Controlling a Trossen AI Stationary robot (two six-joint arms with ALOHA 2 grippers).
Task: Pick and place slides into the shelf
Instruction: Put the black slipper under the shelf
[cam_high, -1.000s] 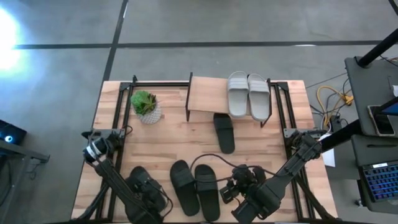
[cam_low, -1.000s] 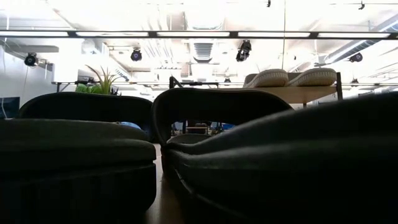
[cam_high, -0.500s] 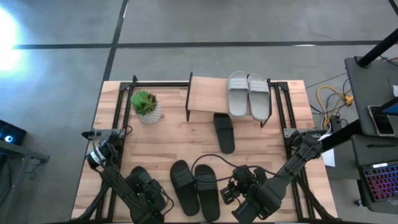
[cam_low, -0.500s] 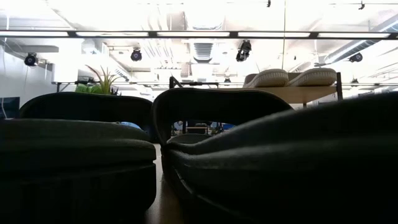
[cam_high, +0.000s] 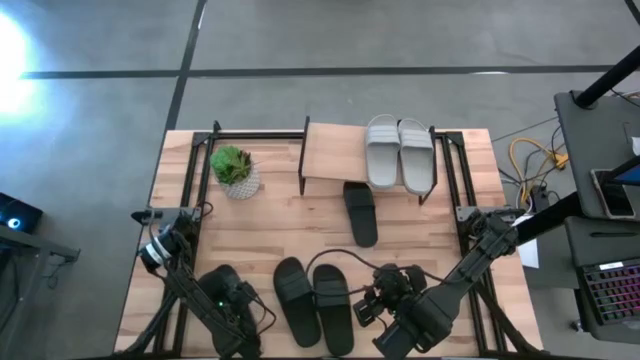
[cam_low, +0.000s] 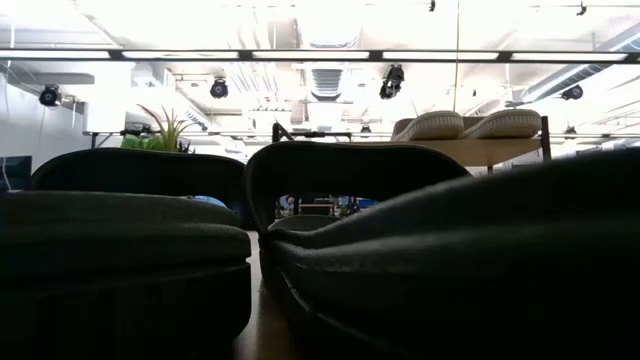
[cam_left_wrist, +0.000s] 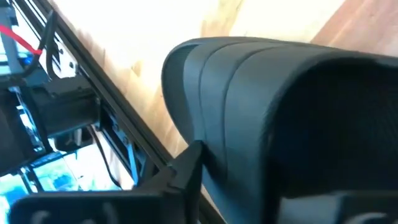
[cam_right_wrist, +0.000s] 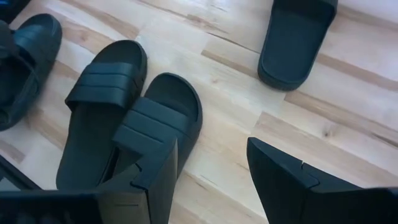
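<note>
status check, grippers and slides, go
Left gripper down on black slide, grip unconfirmed. Right gripper open, empty, near black pair. Two grey slides on shelf.

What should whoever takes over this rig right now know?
Left tool: right at the front-left black slide.
Right tool: open, empty, front right beside the black pair.
Done: two grey slides sit on the shelf.
Lone black slide lies on the table at the shelf's front edge.
Left: the other three black slides.
</note>
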